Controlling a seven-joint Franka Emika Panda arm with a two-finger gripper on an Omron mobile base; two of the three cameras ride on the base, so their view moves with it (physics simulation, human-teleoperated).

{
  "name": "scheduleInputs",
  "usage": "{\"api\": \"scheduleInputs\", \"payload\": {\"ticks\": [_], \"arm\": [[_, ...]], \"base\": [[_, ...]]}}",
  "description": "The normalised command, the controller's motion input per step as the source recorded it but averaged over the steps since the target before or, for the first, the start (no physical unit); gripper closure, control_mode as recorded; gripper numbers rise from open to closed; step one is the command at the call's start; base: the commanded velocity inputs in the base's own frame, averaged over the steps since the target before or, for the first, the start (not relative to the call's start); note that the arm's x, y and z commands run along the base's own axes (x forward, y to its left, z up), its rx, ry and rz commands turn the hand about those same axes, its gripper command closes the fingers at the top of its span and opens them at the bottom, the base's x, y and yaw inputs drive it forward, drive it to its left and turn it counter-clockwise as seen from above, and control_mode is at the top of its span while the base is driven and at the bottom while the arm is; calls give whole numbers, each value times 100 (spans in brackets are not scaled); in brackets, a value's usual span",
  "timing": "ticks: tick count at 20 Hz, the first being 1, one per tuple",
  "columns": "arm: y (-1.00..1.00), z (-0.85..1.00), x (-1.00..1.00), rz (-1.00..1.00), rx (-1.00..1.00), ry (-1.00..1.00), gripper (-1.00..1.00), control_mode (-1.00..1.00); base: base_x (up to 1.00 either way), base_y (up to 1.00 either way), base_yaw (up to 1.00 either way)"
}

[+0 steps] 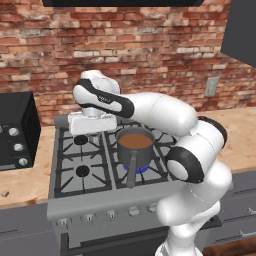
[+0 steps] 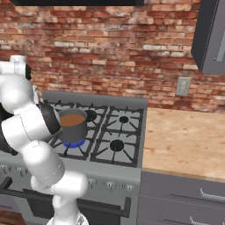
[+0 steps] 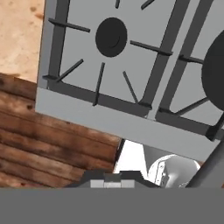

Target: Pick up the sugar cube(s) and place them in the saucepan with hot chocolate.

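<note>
Nearest the left base camera, the robot's white arm [image 1: 200,165] rises from about five o'clock and bends back over the stove [image 1: 87,195], reaching toward ten o'clock. Its gripper [image 1: 92,122] hangs above the stove's front left burner [image 1: 80,140]; seen from the hand, that dark round burner [image 3: 111,36] sits at twelve o'clock with grey grates spreading around it. The fingers themselves are barely visible, and the jaws are closed on a small sugar cube, which shows between them.

The saucepan with hot chocolate [image 1: 135,147] stands on the front middle burner, at roughly three o'clock from the gripper, brown liquid filling it and a blue flame showing beneath. Its long straight handle points toward six o'clock, out to the stove's front edge. From the right base view the saucepan [image 2: 72,125] sits just beside the arm's dark elbow joint.

One sugar cube [image 1: 5,193], tiny and pale, lies on the wooden counter [image 1: 25,185] at nine o'clock from the stove, below a black microwave [image 1: 17,130], well apart from the saucepan.
</note>
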Motion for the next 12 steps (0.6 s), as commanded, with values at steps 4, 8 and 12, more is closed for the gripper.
{"api": "scheduleInputs", "payload": {"ticks": [4,8,12], "arm": [[-27,0,-43,-12,-2,-26,100,-100],[-33,5,-19,-13,0,-19,100,-100],[-57,0,-7,-16,0,-6,100,-100]], "base": [[0,0,0],[0,0,0],[0,0,0]]}}
